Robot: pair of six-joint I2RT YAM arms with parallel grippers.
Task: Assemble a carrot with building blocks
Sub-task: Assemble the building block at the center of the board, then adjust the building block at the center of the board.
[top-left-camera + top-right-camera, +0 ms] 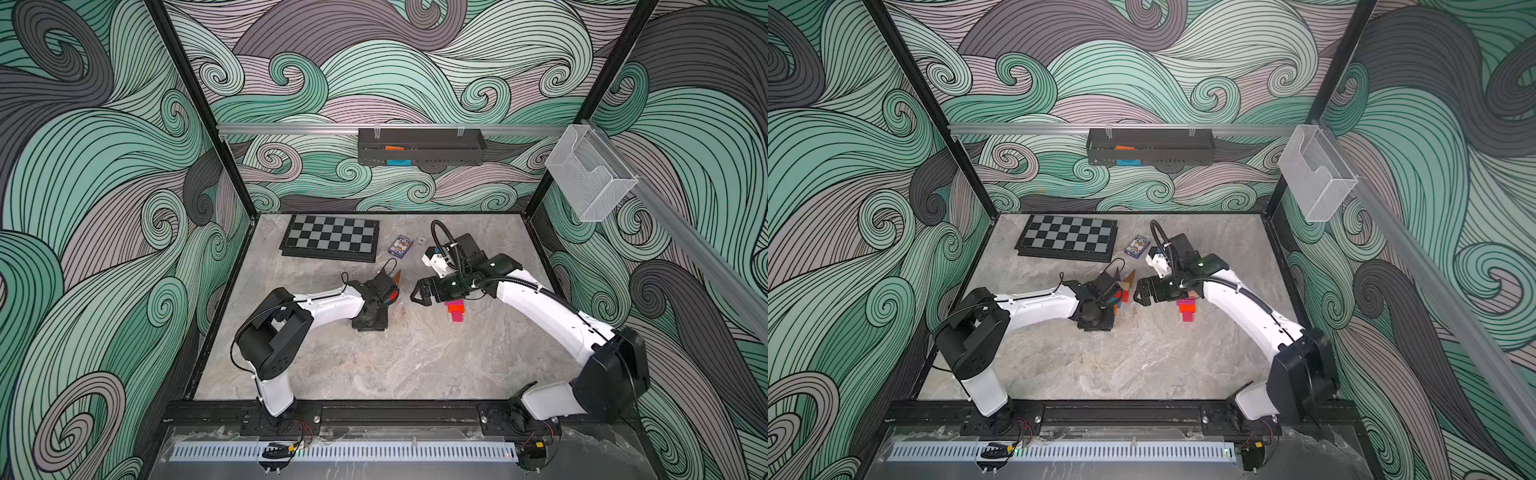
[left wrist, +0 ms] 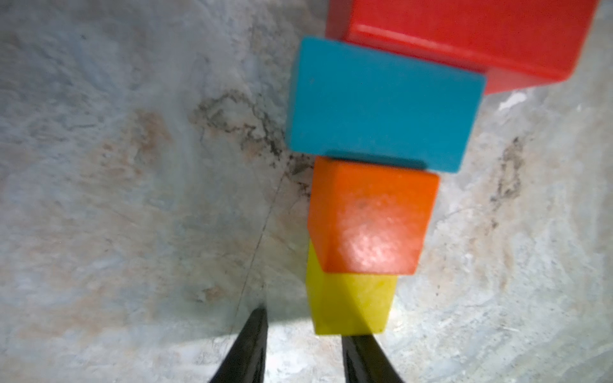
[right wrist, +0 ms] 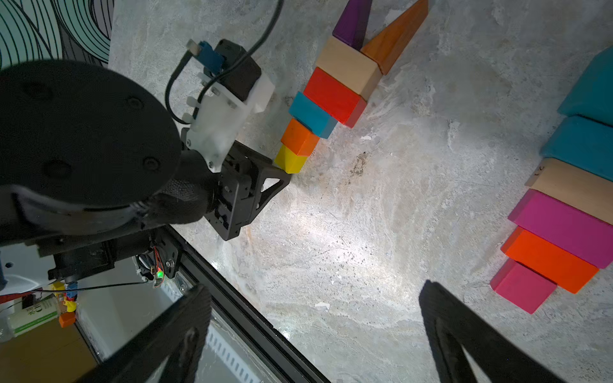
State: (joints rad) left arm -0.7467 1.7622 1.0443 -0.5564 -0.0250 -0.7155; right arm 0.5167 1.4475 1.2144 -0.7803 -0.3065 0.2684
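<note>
The building blocks lie in two rows on the marble table. One row runs yellow [image 2: 351, 305], orange [image 2: 371, 219], teal [image 2: 381, 106], red [image 2: 464, 36], then beige [image 3: 348, 66], topped by a purple wedge [image 3: 351, 20] and a brown wedge [image 3: 394, 33]. My left gripper [image 2: 308, 323] is open at the yellow end, one fingertip just short of that block, nothing between its fingers. The other row [image 1: 455, 309] of pink, orange, magenta, beige and teal blocks [image 3: 564, 225] lies partly under my right arm. My right gripper [image 3: 315, 298] hangs wide open and empty between the rows.
A chessboard [image 1: 330, 239] and a small purple card box [image 1: 401, 246] lie at the back of the table. A black tray [image 1: 419, 147] hangs on the back rail. A clear bin [image 1: 590, 174] is mounted at the right. The two grippers [image 1: 1115, 295] [image 1: 1140, 293] are close together.
</note>
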